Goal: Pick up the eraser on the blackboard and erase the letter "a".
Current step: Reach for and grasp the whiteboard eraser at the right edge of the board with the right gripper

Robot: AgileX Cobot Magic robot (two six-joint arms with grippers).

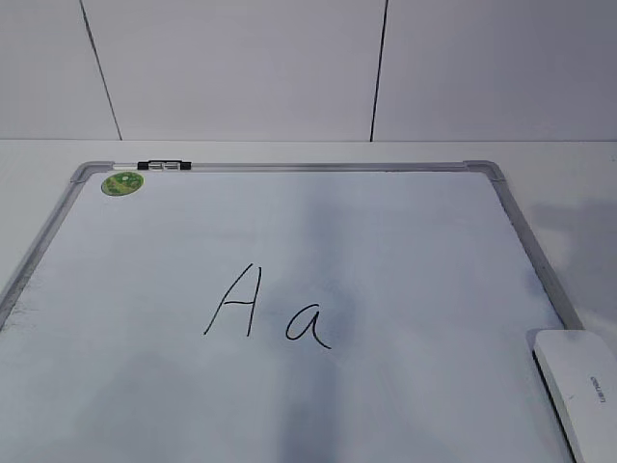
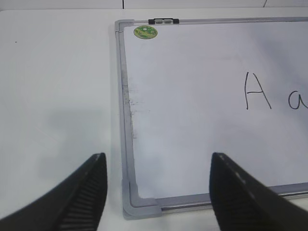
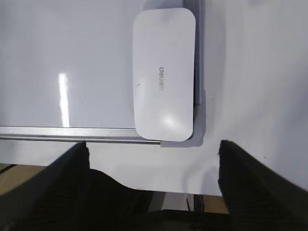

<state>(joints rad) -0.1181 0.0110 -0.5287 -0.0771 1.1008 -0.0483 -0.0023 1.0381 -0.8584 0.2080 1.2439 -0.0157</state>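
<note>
White tabletop holds the blackboard [image 1: 72,236], eraser [image 3: 164,72] lying in its near right corner — the right gripper [image 3: 154,192], jaws apart, should descend squarely across its narrow width, away from the letter "a" [image 1: 308,326].

Left tool [image 2: 156,192] and right tool [image 3: 154,187] both hover with jaws spread wide, holding nothing.

A plain lab-style test setup: white table [image 1: 289,152], bare pale panelled wall [image 1: 241,68] behind
</note>
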